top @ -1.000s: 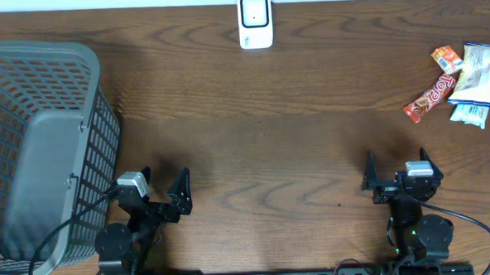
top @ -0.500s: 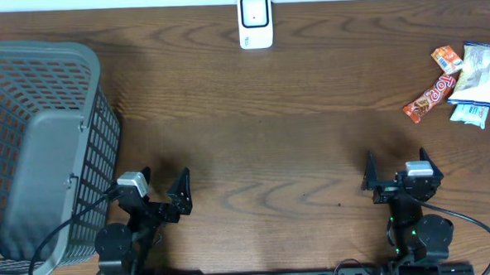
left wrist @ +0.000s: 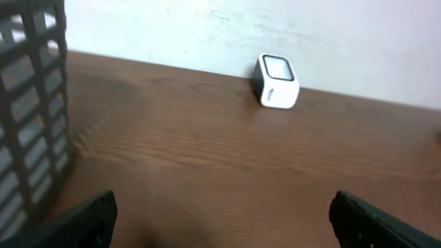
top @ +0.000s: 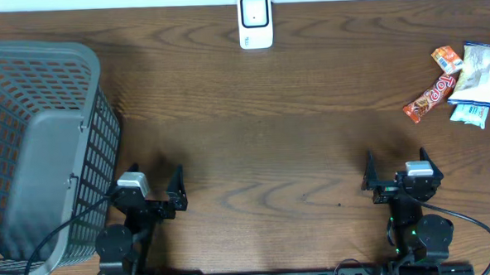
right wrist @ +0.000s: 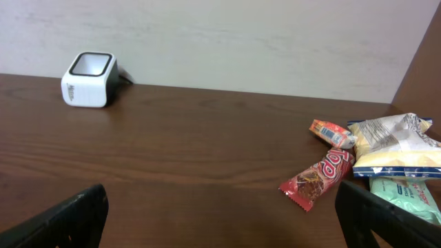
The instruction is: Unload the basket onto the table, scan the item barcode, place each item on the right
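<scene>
Left pincer [top: 154, 175] and right pincer [top: 397, 161] gape wide (both empty), touching nothing.

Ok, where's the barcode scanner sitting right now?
In the overhead view the scanner stands at the far edge of the table, about midway across, with the grey basket off to the robot's left and the snack packets to its right.

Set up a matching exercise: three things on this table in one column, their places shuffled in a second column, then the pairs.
1. grey plastic mesh basket
2. white box-shaped barcode scanner
3. red-wrapped candy bar

A. right side of the brown wooden table, beside other snack packets
B. left side of the table
C. middle of the far edge

Pairs: 1-B, 2-C, 3-A
</scene>
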Controlling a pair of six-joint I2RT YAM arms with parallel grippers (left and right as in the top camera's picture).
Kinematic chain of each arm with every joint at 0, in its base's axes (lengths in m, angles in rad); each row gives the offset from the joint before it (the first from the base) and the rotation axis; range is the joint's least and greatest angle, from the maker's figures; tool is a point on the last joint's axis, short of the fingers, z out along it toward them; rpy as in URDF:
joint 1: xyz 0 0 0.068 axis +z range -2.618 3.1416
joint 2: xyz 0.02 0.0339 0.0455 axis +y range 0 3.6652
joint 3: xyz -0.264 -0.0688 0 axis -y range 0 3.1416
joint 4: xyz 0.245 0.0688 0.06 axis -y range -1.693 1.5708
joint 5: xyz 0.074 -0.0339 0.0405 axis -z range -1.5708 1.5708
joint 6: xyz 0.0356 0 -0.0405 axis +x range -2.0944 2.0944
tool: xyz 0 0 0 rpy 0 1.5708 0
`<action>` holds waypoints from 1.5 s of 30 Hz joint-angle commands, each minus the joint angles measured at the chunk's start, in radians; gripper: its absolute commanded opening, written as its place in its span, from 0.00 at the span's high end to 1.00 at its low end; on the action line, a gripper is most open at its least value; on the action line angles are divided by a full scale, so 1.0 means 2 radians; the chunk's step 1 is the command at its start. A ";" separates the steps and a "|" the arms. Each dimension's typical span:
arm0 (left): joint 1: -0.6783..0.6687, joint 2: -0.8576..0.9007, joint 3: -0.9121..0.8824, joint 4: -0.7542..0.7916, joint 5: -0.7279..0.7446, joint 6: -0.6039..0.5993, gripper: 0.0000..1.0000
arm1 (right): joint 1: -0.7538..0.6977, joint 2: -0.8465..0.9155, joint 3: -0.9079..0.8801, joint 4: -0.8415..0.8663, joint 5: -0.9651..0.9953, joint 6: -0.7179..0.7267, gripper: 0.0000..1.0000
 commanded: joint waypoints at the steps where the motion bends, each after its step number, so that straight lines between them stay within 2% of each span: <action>1: -0.002 -0.005 -0.014 -0.002 -0.010 0.089 0.02 | 0.001 -0.003 -0.001 -0.002 0.002 0.006 0.01; 4: -0.002 -0.005 -0.014 -0.002 -0.023 0.111 0.02 | 0.001 -0.003 -0.001 -0.002 0.002 0.006 0.01; 30: -0.002 -0.005 -0.015 -0.002 -0.025 0.111 0.02 | 0.001 -0.003 -0.001 -0.002 0.003 0.006 0.01; 45: -0.002 -0.005 -0.015 -0.002 -0.025 0.111 0.02 | 0.028 -0.003 -0.001 -0.002 0.002 0.006 0.01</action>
